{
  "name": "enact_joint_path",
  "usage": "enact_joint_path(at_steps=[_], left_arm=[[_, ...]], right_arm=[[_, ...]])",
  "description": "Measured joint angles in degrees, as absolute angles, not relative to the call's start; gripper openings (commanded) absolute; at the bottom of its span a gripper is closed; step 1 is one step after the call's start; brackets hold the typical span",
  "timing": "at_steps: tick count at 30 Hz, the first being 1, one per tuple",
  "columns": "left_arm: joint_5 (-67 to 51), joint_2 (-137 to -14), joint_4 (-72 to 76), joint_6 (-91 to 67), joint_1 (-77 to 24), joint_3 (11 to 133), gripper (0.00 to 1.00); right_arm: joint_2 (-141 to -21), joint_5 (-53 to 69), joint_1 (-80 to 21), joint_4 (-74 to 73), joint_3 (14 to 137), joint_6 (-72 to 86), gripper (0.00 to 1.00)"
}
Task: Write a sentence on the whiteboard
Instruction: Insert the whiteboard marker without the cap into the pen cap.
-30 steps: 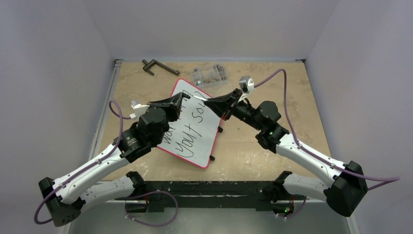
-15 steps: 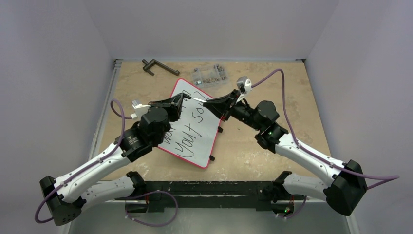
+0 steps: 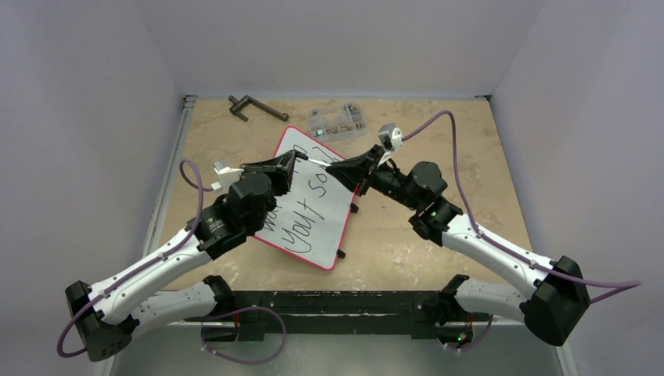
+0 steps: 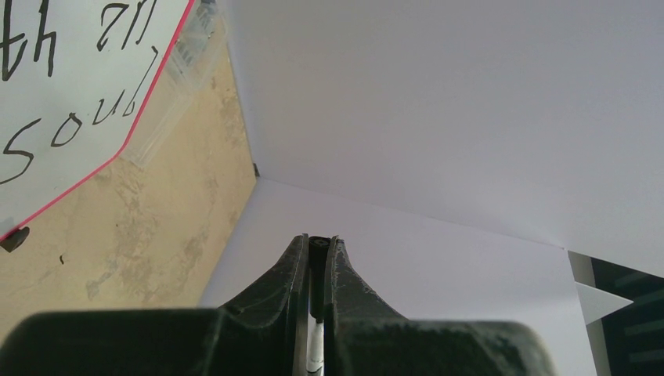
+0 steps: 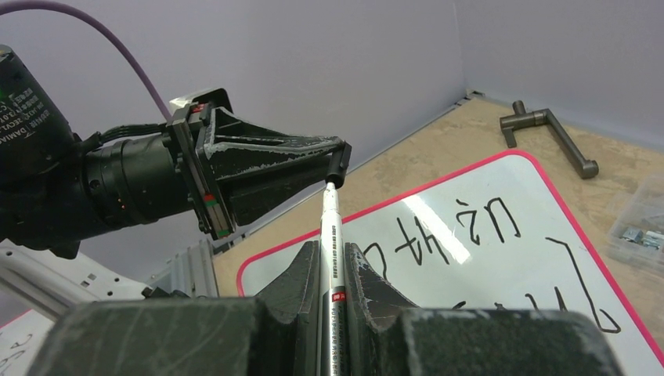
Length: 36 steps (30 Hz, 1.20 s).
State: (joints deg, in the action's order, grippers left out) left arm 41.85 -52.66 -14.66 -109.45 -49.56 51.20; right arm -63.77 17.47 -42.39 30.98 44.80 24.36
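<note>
The whiteboard (image 3: 317,235) lies tilted on the table, red-rimmed. The sentence (image 3: 301,205) is on it in black letters, partly hidden by my left arm. Both grippers meet above its far end. My right gripper (image 3: 335,164) (image 5: 332,252) is shut on a white marker (image 5: 329,235). My left gripper (image 3: 291,162) (image 4: 317,243) is shut on the marker's black cap (image 5: 338,163) (image 4: 317,254). The marker's narrow end meets the cap. Letters (image 5: 462,231) and the word "soul" (image 4: 70,125) show in the wrist views.
A clear plastic box of small parts (image 3: 338,120) stands just beyond the board's far corner. A dark metal crank handle (image 3: 254,106) lies at the back left, also in the right wrist view (image 5: 548,133). Grey walls enclose the table on three sides.
My right gripper with the marker has crept slightly left toward the left gripper. The board and the left arm have barely moved.
</note>
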Motion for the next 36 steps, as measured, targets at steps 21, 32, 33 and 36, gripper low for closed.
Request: enact_joint_path(at_steps=[21,32,33,36], left_arm=[[41.32,-53.32,-15.05,-109.32,-49.56,51.33,0.0],[41.28,-53.32,-15.27,-108.16,-49.52,51.33,0.0],[41.25,-53.32,-15.14,-107.87,-49.52,51.33,0.0],[41.19,-53.34,-14.06,-106.72,-49.5,51.27,0.0]], right_arm=[[-67.99,16.91,-43.24,27.55,49.17,22.74,0.0],[-69.06,15.88,-43.66,25.23,50.87,21.56,0.0],[-69.06,15.75,-43.72,25.26,50.87,21.56,0.0],[-69.08,15.44,-43.88,25.5,50.94,21.71,0.0]])
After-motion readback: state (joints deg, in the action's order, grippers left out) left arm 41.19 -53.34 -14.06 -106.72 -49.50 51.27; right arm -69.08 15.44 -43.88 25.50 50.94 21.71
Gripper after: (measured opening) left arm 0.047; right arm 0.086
